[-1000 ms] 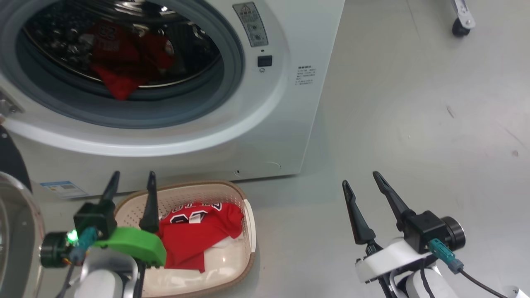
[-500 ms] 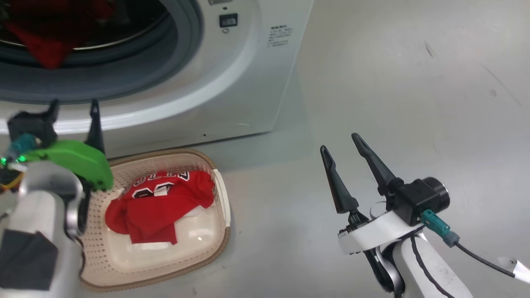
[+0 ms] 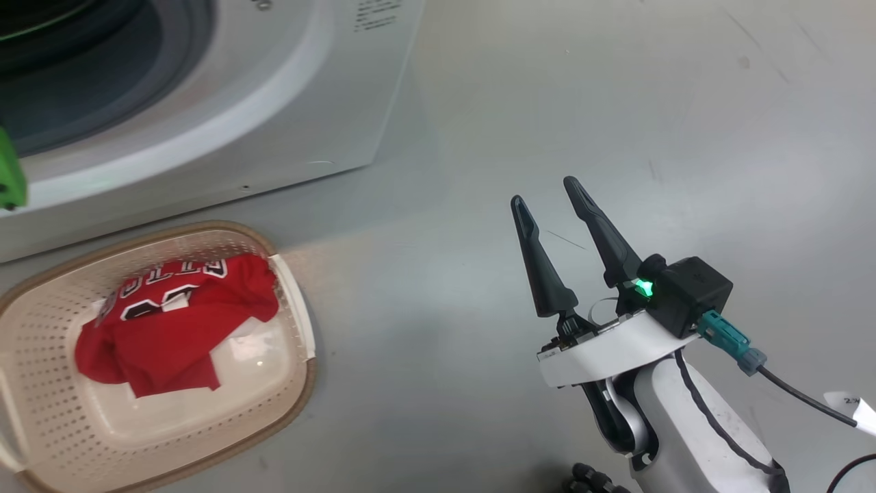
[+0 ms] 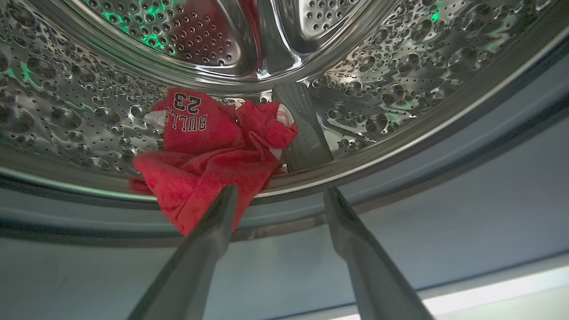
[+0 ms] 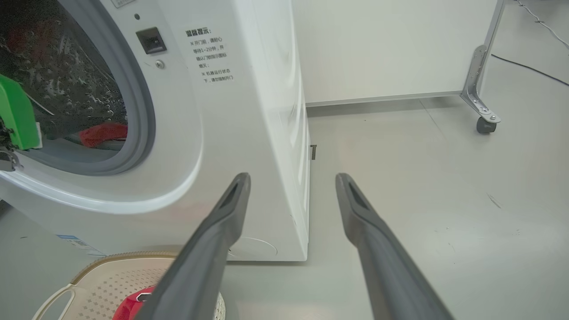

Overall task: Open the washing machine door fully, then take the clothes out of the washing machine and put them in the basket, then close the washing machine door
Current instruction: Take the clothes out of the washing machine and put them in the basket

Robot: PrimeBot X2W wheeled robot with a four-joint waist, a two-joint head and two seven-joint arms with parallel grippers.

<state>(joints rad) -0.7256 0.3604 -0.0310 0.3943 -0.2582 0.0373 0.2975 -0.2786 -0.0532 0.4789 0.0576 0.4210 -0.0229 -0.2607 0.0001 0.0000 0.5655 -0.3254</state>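
The washing machine (image 3: pixel 274 103) stands at the upper left; its door is out of view. Red clothes (image 4: pixel 213 146) lie at the front of the steel drum (image 4: pixel 378 89), one fold hanging over the lip. My left gripper (image 4: pixel 280 191) is open just before that lip, its left finger in front of the hanging fold, holding nothing. The arm's green part (image 5: pixel 15 111) sits at the drum mouth. The basket (image 3: pixel 205 229) stands on the floor before the machine with a red jersey (image 3: pixel 164 322) in it. My right gripper (image 3: pixel 545 192) hovers open and empty over the floor to the right.
Grey floor (image 3: pixel 616 103) stretches right of the machine. A metal frame leg on a caster (image 5: pixel 484 124) stands at the far right before a white wall panel (image 5: pixel 378 44). A black cable (image 5: pixel 533 69) runs along the floor behind it.
The head camera has swung, shifting machine and basket up and left. My left arm has moved from above the basket to the drum mouth. Both grippers stay open.
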